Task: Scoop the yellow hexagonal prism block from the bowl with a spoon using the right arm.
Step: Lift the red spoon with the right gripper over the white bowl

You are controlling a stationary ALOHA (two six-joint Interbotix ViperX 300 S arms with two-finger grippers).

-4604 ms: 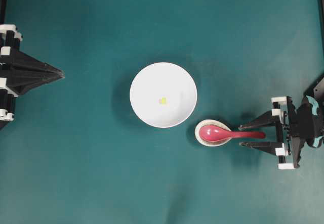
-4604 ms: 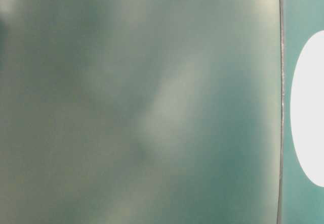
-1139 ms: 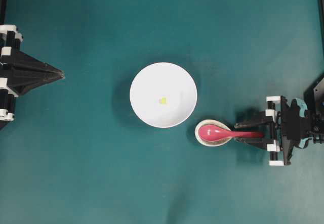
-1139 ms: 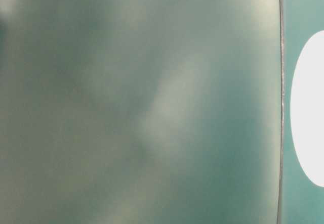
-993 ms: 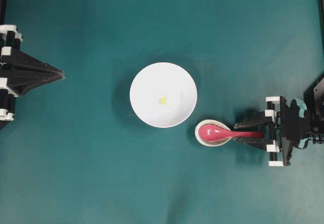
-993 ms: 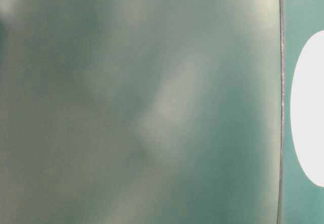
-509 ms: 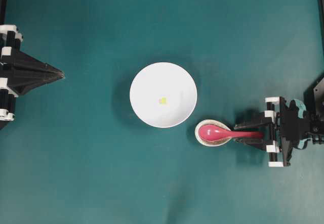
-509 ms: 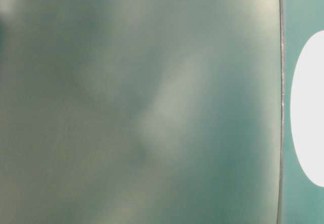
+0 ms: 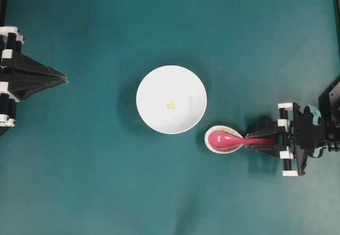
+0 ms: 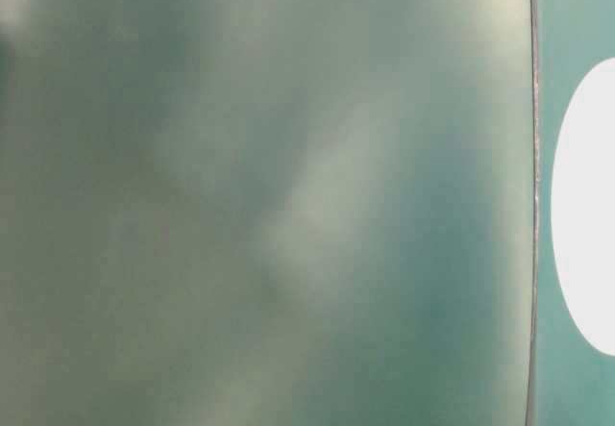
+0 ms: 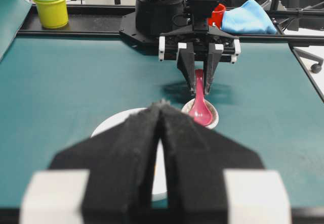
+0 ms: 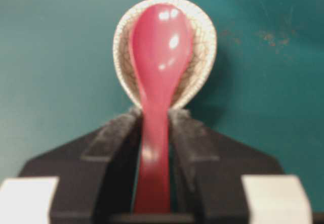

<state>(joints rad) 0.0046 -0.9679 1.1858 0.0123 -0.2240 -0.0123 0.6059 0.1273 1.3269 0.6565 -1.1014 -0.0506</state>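
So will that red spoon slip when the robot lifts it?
Possibly. The spoon looks glossy, so its narrow handle could slide or twist between the right gripper's padded fingers. It seems rigid, so it likely won't bend. Its head rests in a small dish.

Both arms are matte black. The right gripper has a black pad on each finger, white blocks behind those, teal bits further back. The left gripper is similar, tapered, minus teal.

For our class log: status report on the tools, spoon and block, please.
Right tool shut on spoon handle, head in small dish. Left tool shut, idle. Block in bowl. Path clear.
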